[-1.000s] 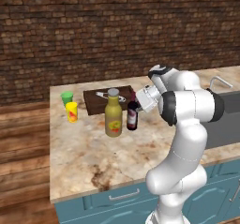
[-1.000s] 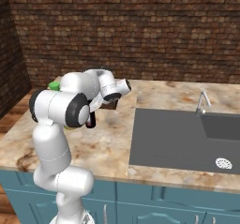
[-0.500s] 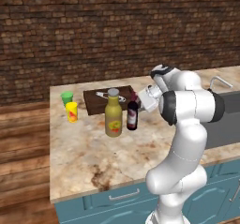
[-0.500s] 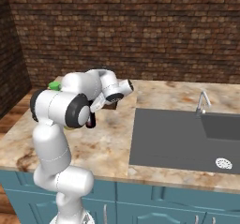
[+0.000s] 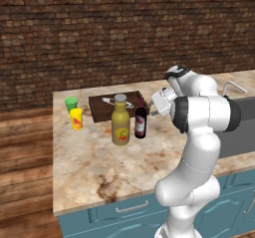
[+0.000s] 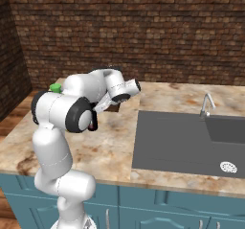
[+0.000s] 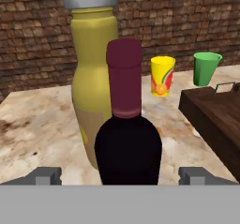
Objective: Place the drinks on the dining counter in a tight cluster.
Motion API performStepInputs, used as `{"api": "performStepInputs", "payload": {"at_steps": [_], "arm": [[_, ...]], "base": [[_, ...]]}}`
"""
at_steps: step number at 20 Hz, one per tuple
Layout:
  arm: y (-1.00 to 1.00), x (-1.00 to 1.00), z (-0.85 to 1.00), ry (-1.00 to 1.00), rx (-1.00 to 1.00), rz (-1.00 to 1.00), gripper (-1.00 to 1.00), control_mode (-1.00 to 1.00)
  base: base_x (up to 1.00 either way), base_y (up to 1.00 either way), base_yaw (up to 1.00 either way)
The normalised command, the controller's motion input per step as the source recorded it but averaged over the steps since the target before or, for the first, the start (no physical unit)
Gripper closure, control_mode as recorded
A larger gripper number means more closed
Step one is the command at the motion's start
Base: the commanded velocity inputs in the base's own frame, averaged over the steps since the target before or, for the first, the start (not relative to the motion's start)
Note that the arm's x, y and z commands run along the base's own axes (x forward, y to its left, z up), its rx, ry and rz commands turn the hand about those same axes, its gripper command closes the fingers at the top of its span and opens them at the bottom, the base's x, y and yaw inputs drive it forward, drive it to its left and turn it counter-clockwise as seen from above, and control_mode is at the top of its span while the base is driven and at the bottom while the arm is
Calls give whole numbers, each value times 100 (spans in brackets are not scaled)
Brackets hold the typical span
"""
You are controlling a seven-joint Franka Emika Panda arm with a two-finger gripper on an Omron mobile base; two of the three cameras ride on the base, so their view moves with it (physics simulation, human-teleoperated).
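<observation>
Two of the drinks stand close together on the dining counter point(image 5: 89, 167): a fat olive-yellow bottle point(image 5: 120, 126) with a grey cap, and just right of it a dark wine bottle point(image 5: 141, 122). My gripper point(image 5: 151, 111) hangs right beside the wine bottle, at neck height, and is open. In the hand view the wine bottle point(image 7: 127, 138) stands between the spread fingertips point(image 7: 47, 175), clear of both. The olive-yellow bottle point(image 7: 93, 78) rises directly behind it. From the right base camera my arm hides most of the wine bottle point(image 6: 92, 123).
A dark wooden board point(image 5: 114, 105) with a pale utensil lies behind the bottles. A green cup point(image 5: 71, 104) and a yellow cup point(image 5: 76, 118) stand to its left. The inset sink point(image 6: 191, 137) and its faucet point(image 6: 206, 103) occupy the counter's right part.
The jaws have spread very slightly wider. The arm has shifted slightly, and both bottles have stayed where they were.
</observation>
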Motion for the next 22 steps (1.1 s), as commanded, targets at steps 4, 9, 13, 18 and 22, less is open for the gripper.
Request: {"api": "performStepInputs", "payload": {"at_steps": [4, 9, 13, 18, 22], "arm": [[-31, -2, 16, 0, 0, -12, -100, -100], [-31, -24, 3, 1, 0, -20, -100, -100], [-16, -40, 0, 4, -3, -31, -100, -100], [-1, -46, 17, 12, -12, -36, -100, -100], [0, -46, 9, 21, -15, -41, -100, -100]], "base": [[0, 0, 0], [0, 0, 0], [0, 0, 0], [0, 0, 0], [0, 0, 0]]}}
